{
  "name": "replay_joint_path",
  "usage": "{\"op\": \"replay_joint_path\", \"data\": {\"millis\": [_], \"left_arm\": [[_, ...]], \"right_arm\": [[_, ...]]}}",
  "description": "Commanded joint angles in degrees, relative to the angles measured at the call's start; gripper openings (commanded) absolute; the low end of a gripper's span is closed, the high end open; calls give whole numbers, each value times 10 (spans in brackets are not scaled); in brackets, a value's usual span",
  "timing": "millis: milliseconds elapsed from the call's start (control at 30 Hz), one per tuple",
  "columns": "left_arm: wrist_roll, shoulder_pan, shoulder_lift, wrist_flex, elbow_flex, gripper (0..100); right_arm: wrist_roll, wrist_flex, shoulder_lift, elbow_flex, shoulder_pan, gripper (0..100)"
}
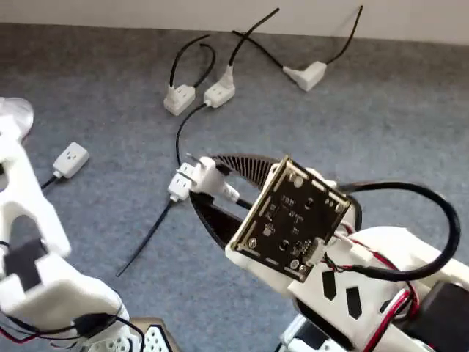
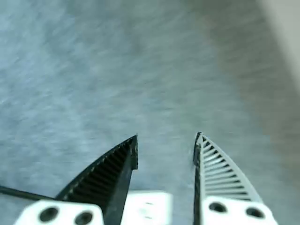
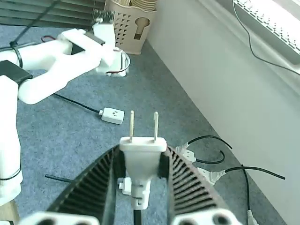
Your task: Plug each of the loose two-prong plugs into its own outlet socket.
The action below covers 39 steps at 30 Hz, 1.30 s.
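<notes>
Your right pincer (image 3: 142, 151) is clamped on a white two-prong plug (image 3: 142, 163), held up off the grey carpet (image 1: 315, 139) with its prongs (image 3: 131, 124) pointing out past the fingertips (image 3: 105, 168). One outlet socket (image 1: 71, 159) lies flat on the carpet well apart from it, near your left arm (image 1: 33, 213). Three more white corded ends (image 1: 179, 99) lie farther back toward the wall (image 1: 146, 13). Your left pincer (image 2: 166, 138) hangs over carpet, jaws apart.

Surface: grey carpet (image 1: 366, 147); meets a pale wall at the far side
Left: white outlet socket (image 1: 70, 159), lying flat; black cord (image 1: 50, 180) at its end
Far middle: first white block (image 1: 179, 99) and second white block (image 1: 219, 93), just beside each other; both corded
Far right: angled connector (image 1: 308, 74), near the wall
Centre: small white socket (image 1: 179, 185); thin black lead (image 1: 143, 246) trails from it
Corner: beige basket (image 3: 131, 21), standing by the wall
</notes>
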Motion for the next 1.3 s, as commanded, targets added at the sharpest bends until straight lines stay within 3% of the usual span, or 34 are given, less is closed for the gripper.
{"op": "replay_joint_path", "data": {"millis": [0, 267, 500, 800, 1100, 1267], "left_arm": [[28, 107, -161, 46, -46, 210], [28, 325, -397, 45, -9, 210], [28, 487, -506, 3, 87, 210], [25, 575, -626, -39, 211, 210], [24, 575, -627, -181, 393, 210], [-23, 580, -626, -202, 415, 210]], "right_arm": [[-4, -41, -54, 80, 14, 14], [-3, -136, -134, 260, 87, 14], [-3, -219, -167, 371, 94, 15], [-3, -219, -136, 378, 94, 15], [-3, -217, -136, 373, 94, 15], [-3, -215, -136, 373, 94, 15]]}}
